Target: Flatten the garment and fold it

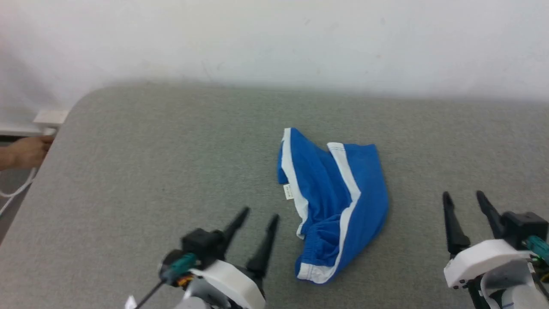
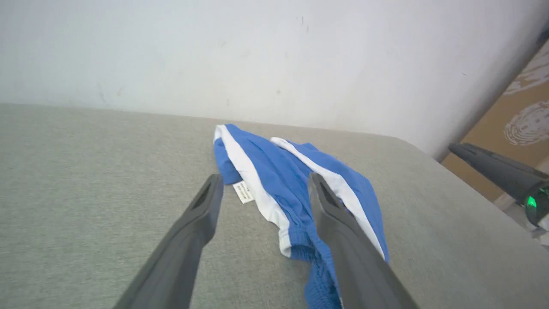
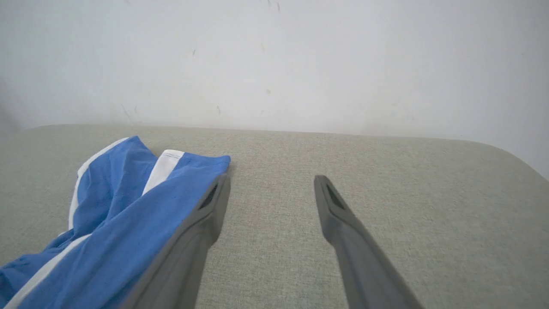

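Garment: one, crumpled on table. Two pincers: left pincer, right pincer, both apart, empty.

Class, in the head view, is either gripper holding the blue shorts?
No: the left gripper and right gripper stand open, apart from the shorts crumpled on the surface.
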Robot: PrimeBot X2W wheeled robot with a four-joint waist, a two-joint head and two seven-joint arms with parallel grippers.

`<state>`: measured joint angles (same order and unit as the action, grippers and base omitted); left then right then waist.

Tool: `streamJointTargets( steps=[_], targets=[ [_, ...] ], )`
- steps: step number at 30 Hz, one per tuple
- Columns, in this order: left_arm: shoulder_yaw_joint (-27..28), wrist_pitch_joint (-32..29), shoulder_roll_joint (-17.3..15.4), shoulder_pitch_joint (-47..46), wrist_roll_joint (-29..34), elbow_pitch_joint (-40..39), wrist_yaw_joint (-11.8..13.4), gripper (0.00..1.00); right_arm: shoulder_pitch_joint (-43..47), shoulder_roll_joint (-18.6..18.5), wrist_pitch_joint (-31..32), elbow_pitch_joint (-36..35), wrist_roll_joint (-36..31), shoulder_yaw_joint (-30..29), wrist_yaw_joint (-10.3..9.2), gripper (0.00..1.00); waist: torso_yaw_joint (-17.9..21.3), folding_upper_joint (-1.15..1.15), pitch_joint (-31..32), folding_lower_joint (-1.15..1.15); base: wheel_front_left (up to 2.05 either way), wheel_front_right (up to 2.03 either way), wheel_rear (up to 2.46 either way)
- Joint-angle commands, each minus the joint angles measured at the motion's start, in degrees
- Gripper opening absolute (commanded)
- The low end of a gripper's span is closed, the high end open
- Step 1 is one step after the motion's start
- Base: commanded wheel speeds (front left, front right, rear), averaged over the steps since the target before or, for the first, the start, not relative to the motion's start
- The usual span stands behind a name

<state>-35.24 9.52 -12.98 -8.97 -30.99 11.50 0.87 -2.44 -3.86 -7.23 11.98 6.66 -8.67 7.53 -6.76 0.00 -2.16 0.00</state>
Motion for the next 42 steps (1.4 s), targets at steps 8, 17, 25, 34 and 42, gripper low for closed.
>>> streamJointTargets(
  steps=[8,17,25,34,42],
  targets=[
    [14.94,5.44,2.51,4.08,3.82,-8.12,2.84,1.0,-7.32,-10.55,15.69,0.18,5.66,12.01,-0.04,1.0,-7.73,0.0,-2.18,0.0,0.0,0.0,0.0],
    [21.32,5.47,7.96,7.03,15.38,-9.55,-2.55,1.0,-20.37,-21.4,30.72,6.01,11.76,20.74,-0.04,1.0,-15.15,0.0,-8.63,0.0,0.0,0.0,0.0],
    [20.89,5.47,10.04,5.64,15.64,-9.19,-4.43,1.0,-30.7,-26.01,37.27,18.91,12.69,25.0,-0.04,1.0,-21.15,0.0,-13.66,0.0,0.0,0.0,0.0],
    [18.12,5.47,10.09,4.51,12.75,-9.41,-2.68,1.0,-34.95,-26.5,36.54,29.6,10.69,30.74,-0.04,1.0,-23.25,0.0,-15.08,0.0,0.0,0.0,0.0],
    [18.36,5.48,10.09,4.54,13.28,-7.87,-2.73,1.0,-35.52,-24.69,28.48,34.77,13.01,32.87,-0.04,0.0,-20.01,0.0,-12.69,0.0,0.0,0.0,0.0]
  ],
)
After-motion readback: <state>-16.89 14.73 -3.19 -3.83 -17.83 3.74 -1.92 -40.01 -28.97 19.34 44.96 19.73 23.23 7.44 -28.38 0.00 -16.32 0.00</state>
